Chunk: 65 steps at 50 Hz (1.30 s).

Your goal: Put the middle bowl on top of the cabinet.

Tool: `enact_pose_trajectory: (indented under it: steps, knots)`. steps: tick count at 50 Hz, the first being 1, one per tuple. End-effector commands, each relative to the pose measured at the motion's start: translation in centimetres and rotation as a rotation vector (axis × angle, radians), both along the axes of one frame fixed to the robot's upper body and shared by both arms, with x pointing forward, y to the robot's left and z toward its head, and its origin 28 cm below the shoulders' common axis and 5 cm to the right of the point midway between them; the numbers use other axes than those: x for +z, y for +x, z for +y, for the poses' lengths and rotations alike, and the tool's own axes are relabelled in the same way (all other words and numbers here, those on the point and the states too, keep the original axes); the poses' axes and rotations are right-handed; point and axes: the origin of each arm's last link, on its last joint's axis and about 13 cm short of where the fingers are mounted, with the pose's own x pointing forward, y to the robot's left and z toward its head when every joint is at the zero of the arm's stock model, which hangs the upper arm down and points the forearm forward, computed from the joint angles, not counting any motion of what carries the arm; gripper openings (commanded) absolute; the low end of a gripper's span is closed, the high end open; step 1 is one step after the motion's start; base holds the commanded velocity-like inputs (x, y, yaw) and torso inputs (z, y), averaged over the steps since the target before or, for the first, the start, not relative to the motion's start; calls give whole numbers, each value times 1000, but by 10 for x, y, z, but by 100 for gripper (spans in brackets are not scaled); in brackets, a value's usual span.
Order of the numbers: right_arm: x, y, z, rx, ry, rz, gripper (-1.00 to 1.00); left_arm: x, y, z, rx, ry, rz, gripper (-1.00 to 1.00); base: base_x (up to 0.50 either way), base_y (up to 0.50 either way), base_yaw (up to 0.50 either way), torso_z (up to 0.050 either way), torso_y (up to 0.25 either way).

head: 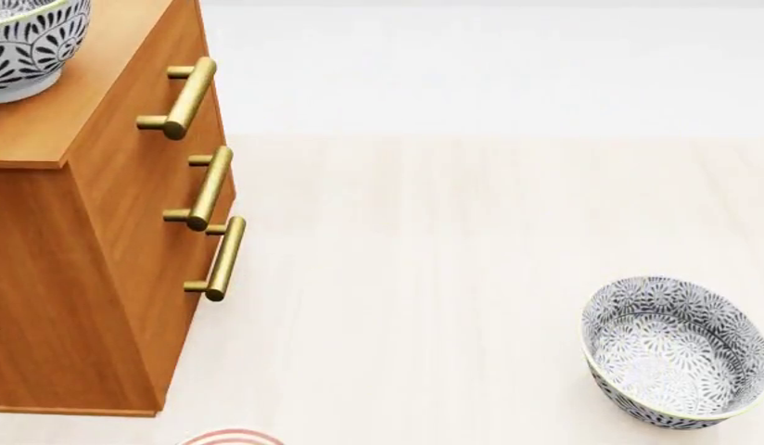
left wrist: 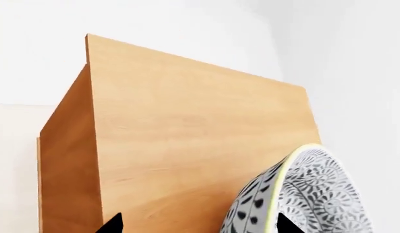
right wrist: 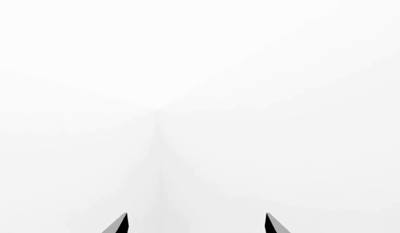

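A deep white bowl with a dark-grey floral pattern (head: 21, 46) stands on the light wood top of the orange-brown cabinet (head: 110, 250), at the head view's upper left. In the left wrist view the same bowl (left wrist: 313, 194) sits on the cabinet top (left wrist: 187, 126). My left gripper (left wrist: 198, 224) is open. The bowl's near wall and pale rim lie between its fingertips, close to one of them (left wrist: 285, 225). My right gripper (right wrist: 194, 224) is open with nothing in it and faces only white wall. Neither arm shows in the head view.
A second bowl of the same pattern (head: 674, 352) sits on the pale floor at the right. The rim of a red-striped plate (head: 229, 438) peeks in at the bottom edge. Three brass bar handles (head: 184, 97) stick out from the cabinet front.
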Motion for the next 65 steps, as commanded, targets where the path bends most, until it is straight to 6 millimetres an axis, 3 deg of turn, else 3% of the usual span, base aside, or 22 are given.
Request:
enact_pose_trajectory:
  steps: [1, 9, 14, 22, 32, 41, 52, 65]
  knots:
    - [0, 0, 0, 2, -2, 1, 100, 12, -19, 1, 34, 93, -18, 100, 0, 0, 0, 0, 0]
    - [1, -1, -2, 2, -3, -1, 100, 29, -56, -8, 40, 222, -118, 100, 0, 0, 0, 0, 0]
    - [1, -1, -2, 1, -3, -4, 100, 26, -85, -11, 32, 281, -182, 100, 0, 0, 0, 0, 0]
    - [1, -1, -1, 5, -7, -1, 100, 18, -96, -15, -17, 483, -274, 100, 0, 0, 0, 0, 0]
    - [0, 0, 0, 8, -6, 3, 100, 2, -120, -20, -73, 610, -391, 100, 0, 0, 0, 0, 0]
    - [1, -1, -1, 9, -6, 5, 100, -34, -131, -31, -189, 745, -471, 100, 0, 0, 0, 0, 0]
    - [1, -1, -1, 9, -10, 6, 100, -57, -163, -44, -319, 1005, -644, 100, 0, 0, 0, 0, 0]
    - [1, -1, -3, 10, -12, 8, 100, -87, -191, -53, -475, 1079, -744, 100, 0, 0, 0, 0, 0]
